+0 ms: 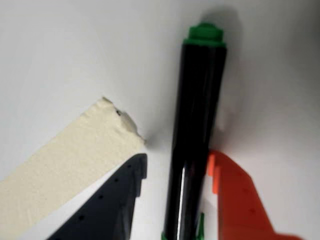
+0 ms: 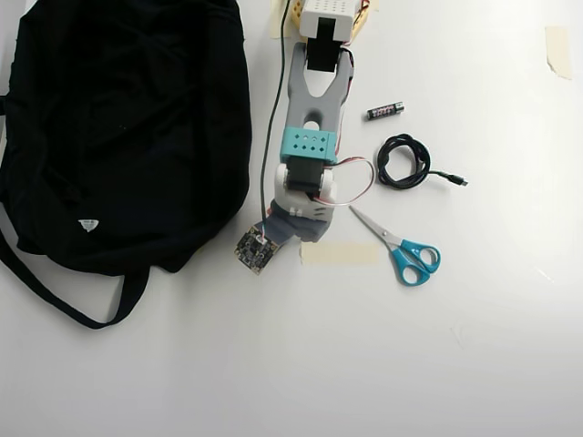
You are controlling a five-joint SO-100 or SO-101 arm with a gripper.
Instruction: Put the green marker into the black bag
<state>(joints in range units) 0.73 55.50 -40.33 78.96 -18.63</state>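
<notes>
In the wrist view the green marker (image 1: 195, 130) lies on the white table, a dark glossy barrel with a small green end (image 1: 204, 35) pointing away. My gripper (image 1: 177, 157) straddles it and is open. The orange finger (image 1: 235, 195) rests against the barrel's right side, and the dark finger (image 1: 115, 200) stands a small gap off its left side. In the overhead view the arm (image 2: 310, 146) reaches down the middle and its wrist hides the marker and the fingers. The black bag (image 2: 118, 127) lies flat just left of the arm, with a small white label (image 2: 87, 224).
A strip of beige tape (image 1: 70, 165) is stuck to the table left of the dark finger, and it also shows in the overhead view as the tape strip (image 2: 339, 253). Blue-handled scissors (image 2: 405, 250), a coiled black cable (image 2: 404, 162) and a battery (image 2: 384, 110) lie right of the arm.
</notes>
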